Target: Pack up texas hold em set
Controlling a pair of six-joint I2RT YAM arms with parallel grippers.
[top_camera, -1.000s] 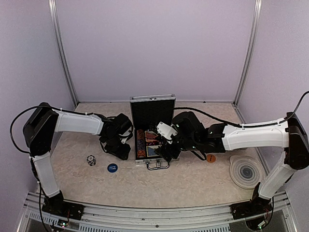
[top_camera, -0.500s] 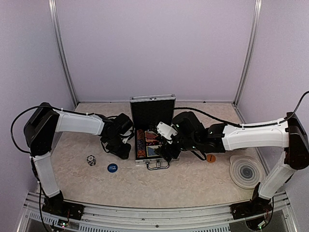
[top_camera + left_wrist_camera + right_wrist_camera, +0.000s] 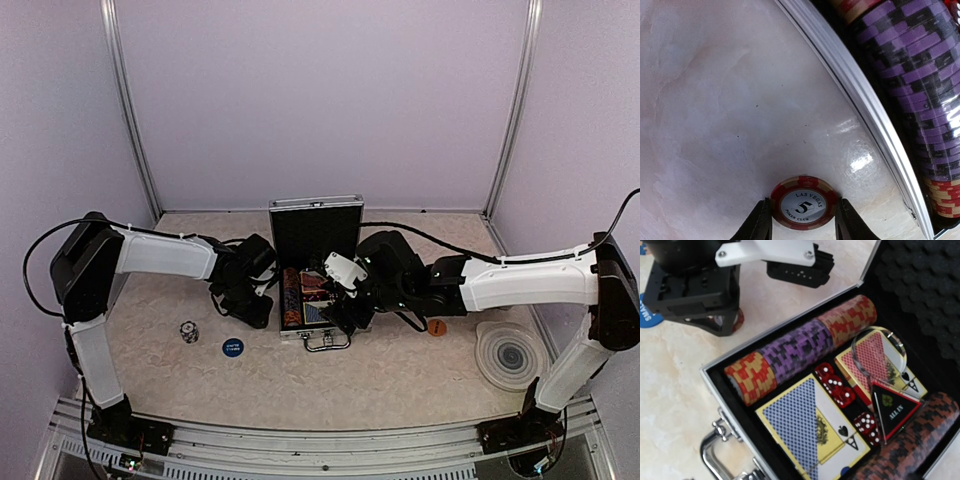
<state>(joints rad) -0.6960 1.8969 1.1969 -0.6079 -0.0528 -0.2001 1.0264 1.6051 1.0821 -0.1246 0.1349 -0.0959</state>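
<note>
Two fingers (image 3: 759, 226) of the left gripper (image 3: 803, 212) pinch a red chip (image 3: 802, 202) on the table (image 3: 400, 370) just left of the open case (image 3: 315, 232). The right gripper (image 3: 340, 310) hovers above the case, jaws spread wide. Inside the case lie chip rows (image 3: 800, 347), two card decks (image 3: 805, 425), dice (image 3: 835, 387) and a black triangle (image 3: 892, 410).

The silver case (image 3: 300, 332) lies open mid-counter (image 3: 400, 385), its lid (image 3: 316, 235) upright at the back. The left end effector (image 3: 247, 306) sits low just left of the case, and the right end effector (image 3: 345, 306) hangs over its right half. A blue round button (image 3: 232, 347) and a small dark-and-white piece (image 3: 189, 331) lie front-left. An orange round button (image 3: 437, 327) and a grey ringed coaster (image 3: 510, 354) lie to the right.
</note>
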